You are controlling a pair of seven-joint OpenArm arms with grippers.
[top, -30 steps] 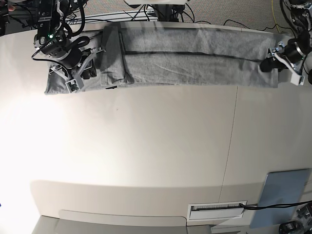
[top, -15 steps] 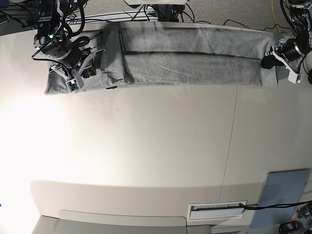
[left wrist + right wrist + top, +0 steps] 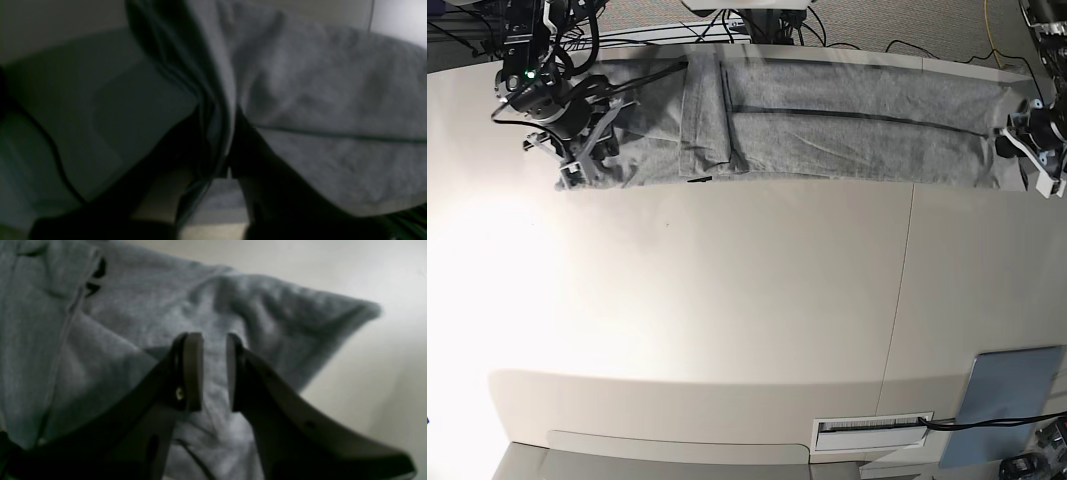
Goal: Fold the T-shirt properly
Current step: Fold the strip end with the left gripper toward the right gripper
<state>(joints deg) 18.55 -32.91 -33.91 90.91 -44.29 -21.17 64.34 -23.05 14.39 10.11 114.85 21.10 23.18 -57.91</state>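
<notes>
The heather-grey T-shirt (image 3: 847,135) lies stretched in a long band along the far side of the table. At its right end my left gripper (image 3: 1010,142) is shut on the cloth. In the left wrist view a bunched edge of the T-shirt (image 3: 333,100) is pinched in the left gripper (image 3: 229,146). My right gripper (image 3: 577,160) sits over the shirt's left end. In the right wrist view the right gripper (image 3: 214,370) is open by a narrow gap, with the T-shirt (image 3: 100,340) lying behind and below the fingers.
A flat grey-blue pad (image 3: 1007,390) lies at the near right corner, and beside it is a white slotted strip (image 3: 872,430). Cables (image 3: 757,30) run behind the far edge. A seam (image 3: 902,300) crosses the tabletop.
The left gripper closed on the shirt's right end and moved right. The whole shirt slid right and pulled straighter, its fold shifting along. The right gripper stayed in place.
</notes>
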